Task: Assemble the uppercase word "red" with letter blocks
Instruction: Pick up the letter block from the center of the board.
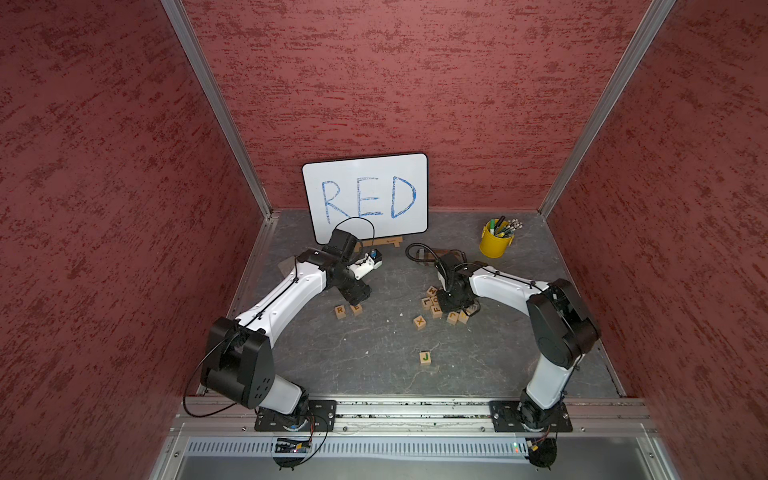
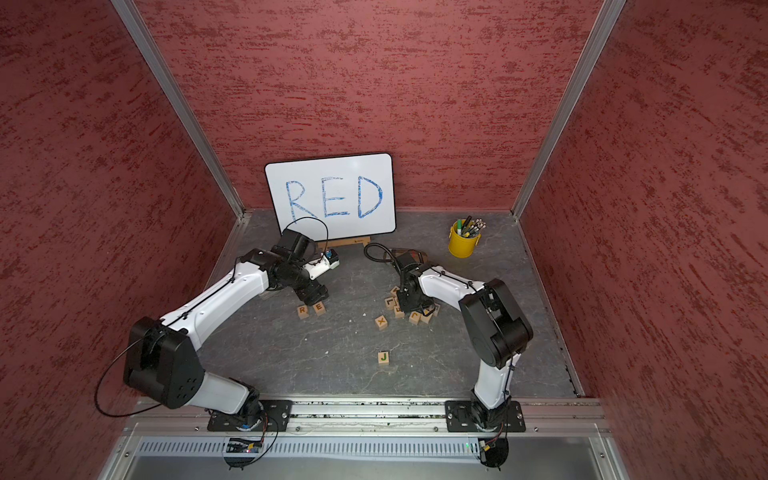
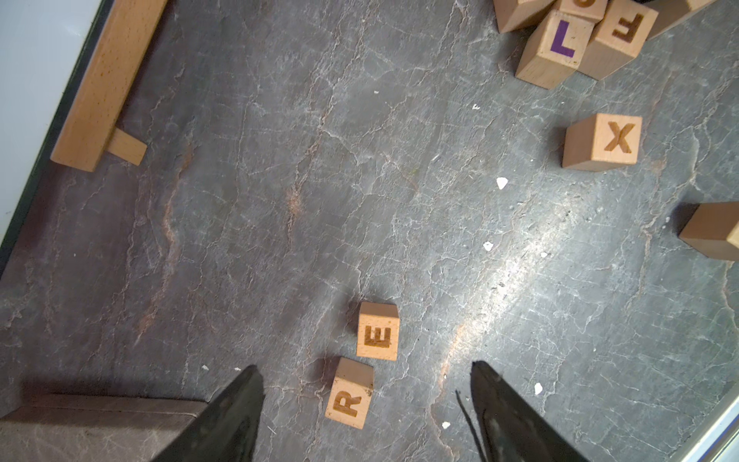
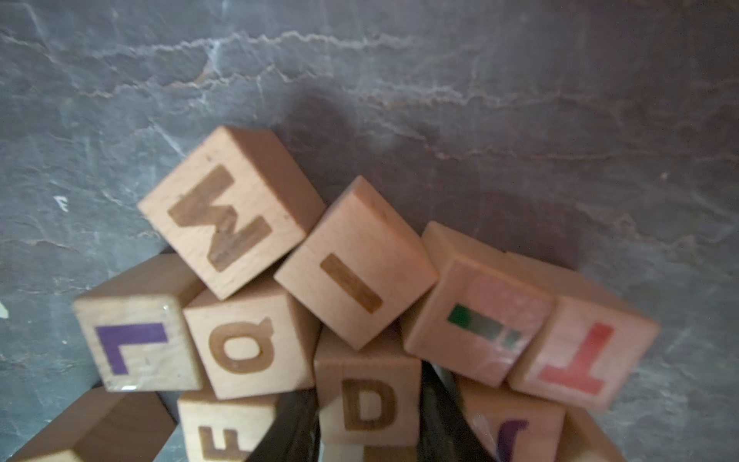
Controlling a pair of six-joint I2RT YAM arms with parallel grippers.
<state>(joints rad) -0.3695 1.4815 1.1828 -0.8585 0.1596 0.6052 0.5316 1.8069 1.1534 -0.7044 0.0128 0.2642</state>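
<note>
- Jaws of right gripper (image 4: 366, 400) are closing on D block (image 4: 370, 406), sitting squarely between them.
- Left gripper (image 3: 364, 366) is hanging spread wide, empty, R block (image 3: 350, 394) and E block (image 3: 378, 332) lying just off its tips.

three walls (image 1: 415, 83), rough dark-red plaster, streaked, close in the back and both sides. bare aluminium posts (image 1: 221, 112) stand at the two back corners. tabletop (image 1: 374, 353) slate-grey, veined with pale cracks and rusty streaks, a few white specks (image 3: 501, 183). soft glare patch (image 3: 520, 260) in the left wrist view. aluminium rail (image 1: 415, 409) along the front edge. whiteboard (image 1: 365, 166) on a wooden stand (image 1: 388, 242) at the back edge; yellow cup (image 1: 494, 245) of pens near the back right corner.
</note>
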